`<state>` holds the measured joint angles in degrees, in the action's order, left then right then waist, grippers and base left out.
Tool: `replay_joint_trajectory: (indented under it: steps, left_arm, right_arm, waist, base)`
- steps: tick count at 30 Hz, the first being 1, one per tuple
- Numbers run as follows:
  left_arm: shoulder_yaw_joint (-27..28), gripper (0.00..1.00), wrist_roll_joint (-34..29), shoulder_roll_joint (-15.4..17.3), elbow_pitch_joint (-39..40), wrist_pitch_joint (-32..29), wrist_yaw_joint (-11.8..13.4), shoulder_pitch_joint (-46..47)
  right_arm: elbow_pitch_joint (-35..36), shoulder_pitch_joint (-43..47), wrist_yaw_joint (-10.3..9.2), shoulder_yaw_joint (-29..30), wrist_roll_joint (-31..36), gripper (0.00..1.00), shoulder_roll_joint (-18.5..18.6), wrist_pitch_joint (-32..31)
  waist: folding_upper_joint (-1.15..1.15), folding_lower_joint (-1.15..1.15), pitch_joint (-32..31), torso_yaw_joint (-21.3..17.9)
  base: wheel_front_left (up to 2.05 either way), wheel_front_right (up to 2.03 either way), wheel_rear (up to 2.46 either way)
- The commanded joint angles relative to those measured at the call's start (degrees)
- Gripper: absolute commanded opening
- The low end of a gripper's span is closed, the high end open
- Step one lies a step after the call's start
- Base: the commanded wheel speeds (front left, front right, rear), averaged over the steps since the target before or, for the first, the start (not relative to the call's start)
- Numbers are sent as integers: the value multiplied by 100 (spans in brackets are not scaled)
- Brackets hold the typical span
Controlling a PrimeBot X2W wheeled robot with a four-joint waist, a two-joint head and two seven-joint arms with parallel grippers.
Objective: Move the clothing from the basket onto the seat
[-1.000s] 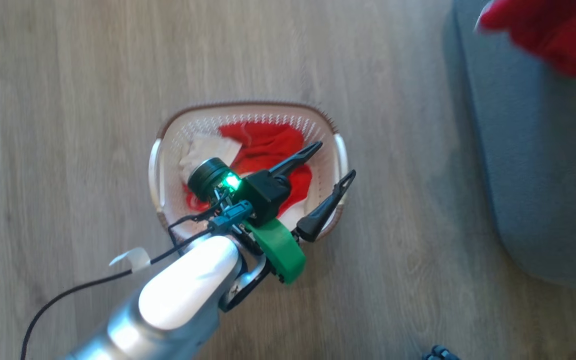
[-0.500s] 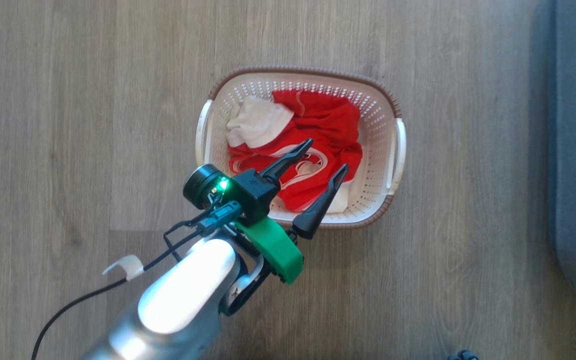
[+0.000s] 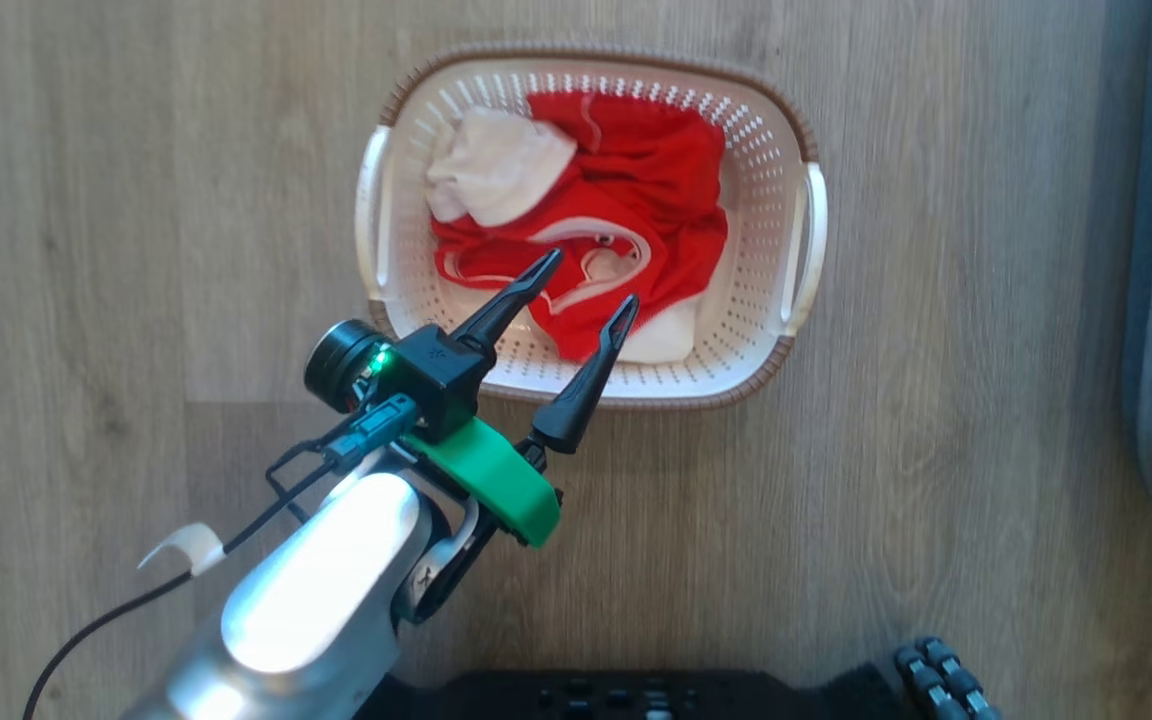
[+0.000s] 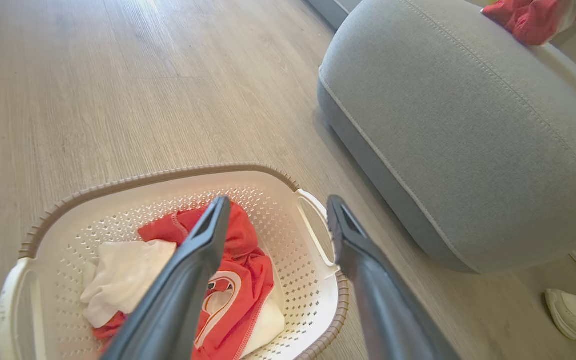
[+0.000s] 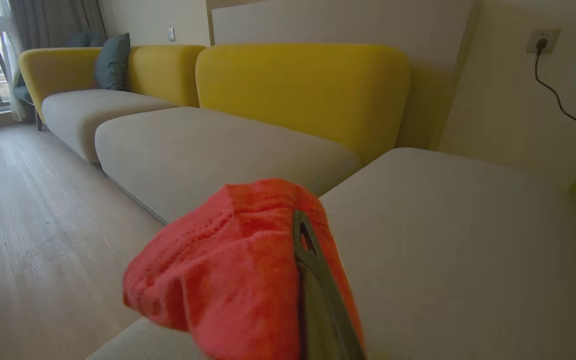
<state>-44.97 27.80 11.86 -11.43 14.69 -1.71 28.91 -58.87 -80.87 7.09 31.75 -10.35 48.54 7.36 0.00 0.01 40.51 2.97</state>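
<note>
Dark-fingered, spread wide and empty, the left gripper (image 3: 590, 280) hovers over the near edge of the red clothing (image 3: 656, 200), which lies with a white cloth (image 3: 491, 165) in the basket (image 3: 596, 398). Most of the job is left, I judge. Rightward, over the seat (image 5: 468, 225), the right gripper (image 5: 300, 225) pinches one red garment (image 5: 228, 260), not yet released.

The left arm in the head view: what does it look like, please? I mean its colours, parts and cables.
The left gripper has two long, dark, tapering fingers on a black block. Beside it sit a round black camera with a green light, a bright green bracket and a teal connector. The forearm is glossy silver-white; a thin black cable with a white tab trails from it.
</note>
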Motion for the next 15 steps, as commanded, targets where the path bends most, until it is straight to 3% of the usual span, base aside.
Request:
replay_joint_trajectory:
  steps: [1, 5, 6, 7, 8, 15]
  left_arm:
    - [150, 100, -36, 144, 226, -19, 47, -87]
    - [171, 100, -59, 213, 339, -80, 125, -74]
    - [179, 100, -54, 233, 354, -91, 142, -85]
    - [193, 100, -40, 256, 365, -102, 160, -103]
    - [221, 100, -6, 273, 373, -111, 177, -129]
    - [372, 100, 99, 378, 380, -110, 228, -122]
  right_arm:
    - [-2, 294, 40, 196, 169, 0, 21, 141]
    - [-453, 620, 40, 518, 526, 0, -374, 362]
    - [-529, 673, 40, 553, 627, 20, -447, 394]
    - [-583, 717, 40, 588, 735, 83, -503, 434]
    - [-667, 749, 40, 623, 835, 100, -558, 423]
    - [-777, 794, 40, 433, 1413, 100, -861, 482]
  waist:
    - [0, -1, 201, -95]
    - [0, -1, 317, -138]
    - [0, -1, 310, -147]
    - [0, -1, 294, -160]
    - [0, -1, 267, -175]
    - [0, -1, -28, -325]
  base:
    - [0, 0, 0]
    - [0, 0, 0]
    - [0, 0, 0]
    - [0, 0, 0]
    - [0, 0, 0]
    - [0, 0, 0]
